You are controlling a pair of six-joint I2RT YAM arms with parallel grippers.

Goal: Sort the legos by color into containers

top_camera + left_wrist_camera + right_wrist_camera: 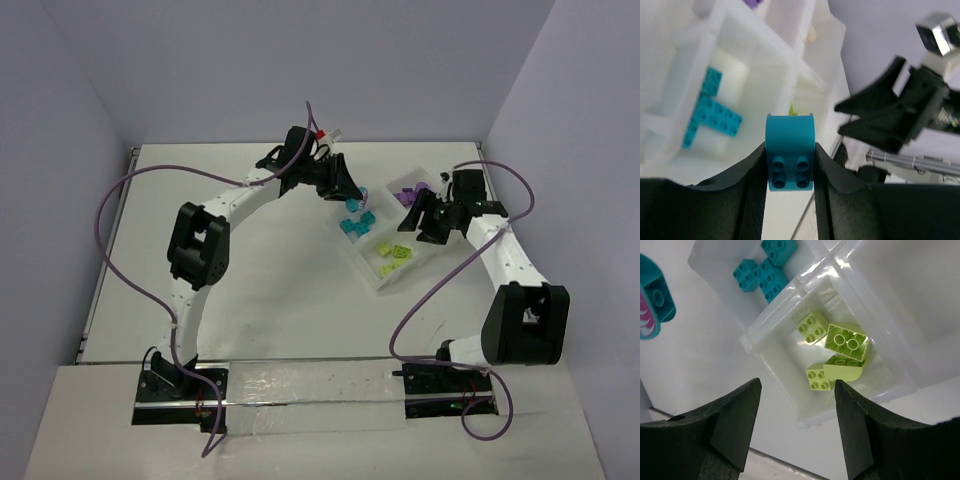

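Observation:
My left gripper [790,172] is shut on a cyan brick [790,150] and holds it above the clear tray [372,272], over the edge by the cyan compartment. Cyan bricks [712,115] lie in that compartment, also seen from above [358,222]. My right gripper [797,412] is open and empty, hovering over the near end of the tray [785,347] above the lime bricks [837,355]. Lime bricks [393,254] and purple bricks [407,195] show in their own compartments in the top view. The left gripper [345,185] and right gripper [432,222] flank the tray.
The tray lies diagonally at the back right of the white table [260,290]. Purple cables [120,270] loop over both arms. The grey side walls stand close on the left and right.

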